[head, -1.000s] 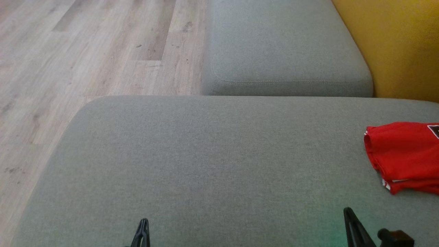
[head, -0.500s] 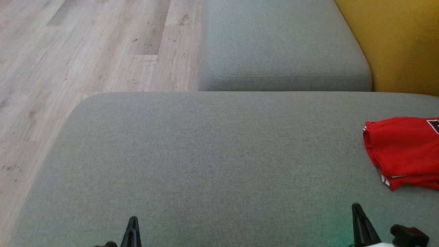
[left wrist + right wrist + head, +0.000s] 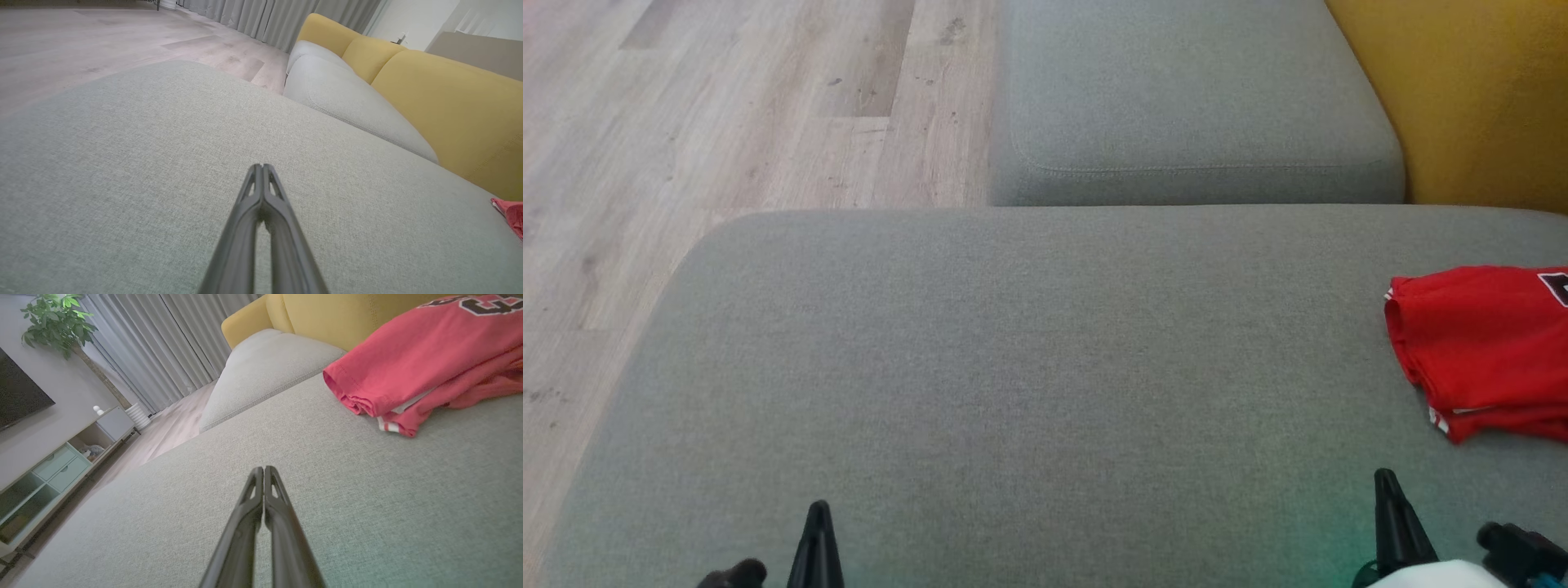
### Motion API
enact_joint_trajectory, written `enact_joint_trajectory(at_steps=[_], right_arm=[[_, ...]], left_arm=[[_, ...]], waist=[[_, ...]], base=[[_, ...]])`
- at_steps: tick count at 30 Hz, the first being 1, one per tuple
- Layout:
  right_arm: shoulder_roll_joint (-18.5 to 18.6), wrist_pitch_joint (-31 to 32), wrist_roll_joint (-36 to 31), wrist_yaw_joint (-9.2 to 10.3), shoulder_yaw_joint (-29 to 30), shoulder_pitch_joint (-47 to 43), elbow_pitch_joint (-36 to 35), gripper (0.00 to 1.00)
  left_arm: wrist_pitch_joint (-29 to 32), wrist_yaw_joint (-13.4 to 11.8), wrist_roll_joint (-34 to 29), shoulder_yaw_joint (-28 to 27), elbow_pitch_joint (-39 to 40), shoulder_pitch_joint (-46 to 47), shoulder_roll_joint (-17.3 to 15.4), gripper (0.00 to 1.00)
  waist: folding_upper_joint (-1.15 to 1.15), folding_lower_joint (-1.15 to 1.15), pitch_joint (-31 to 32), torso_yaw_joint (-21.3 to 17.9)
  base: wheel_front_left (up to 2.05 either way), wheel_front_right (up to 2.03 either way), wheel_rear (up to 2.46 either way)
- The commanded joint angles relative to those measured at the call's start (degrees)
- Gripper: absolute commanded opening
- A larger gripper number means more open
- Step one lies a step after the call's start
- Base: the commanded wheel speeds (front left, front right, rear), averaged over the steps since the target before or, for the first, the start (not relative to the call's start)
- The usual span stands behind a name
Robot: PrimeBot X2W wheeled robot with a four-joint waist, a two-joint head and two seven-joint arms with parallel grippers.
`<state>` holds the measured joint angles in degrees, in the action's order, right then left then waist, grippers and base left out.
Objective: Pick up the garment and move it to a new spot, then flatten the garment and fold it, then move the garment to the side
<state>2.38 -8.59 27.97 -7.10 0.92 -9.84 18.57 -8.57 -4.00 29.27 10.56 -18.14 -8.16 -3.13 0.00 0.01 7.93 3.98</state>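
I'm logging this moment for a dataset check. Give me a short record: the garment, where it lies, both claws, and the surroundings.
garment: red shirt with dark print, lying doubled over in layers
location: right side of the grey sofa seat, partly cut off by the head view's edge
left claw: shut, empty, over bare seat
right claw: shut, empty, apart from the shirt, the nearer of the two to it
surroundings: yellow backrest, wood floor
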Motion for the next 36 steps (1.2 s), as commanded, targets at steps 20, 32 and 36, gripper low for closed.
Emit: enact_joint_trajectory(at_steps=[20, 32, 36], right_arm=[[0.2, 3.5, 15.1, -0.17, 1.4, 6.4, -2.6, 0.0], [0.3, 5.5, 23.4, -0.21, 2.1, 8.0, -3.0, 0.0], [0.3, 6.1, 26.2, -0.22, 2.4, 8.6, -3.1, 0.0]], left_arm=[[3.4, 2.7, 14.7, -5.0, 2.5, 5.6, 0.1, 0.0], [5.3, 4.2, 22.9, -7.0, 2.7, 7.1, 0.1, 0.0], [6.0, 4.7, 25.6, -7.7, 2.8, 7.6, 0.1, 0.0]], waist=[[0.0, -0.01, -1.8, -0.9], [0.0, -0.01, -2.9, -1.4], [0.0, -0.01, -3.3, -1.6]], base=[[0.0, 0.0, 0.0], [0.0, 0.0, 0.0], [0.0, 0.0, 0.0]])
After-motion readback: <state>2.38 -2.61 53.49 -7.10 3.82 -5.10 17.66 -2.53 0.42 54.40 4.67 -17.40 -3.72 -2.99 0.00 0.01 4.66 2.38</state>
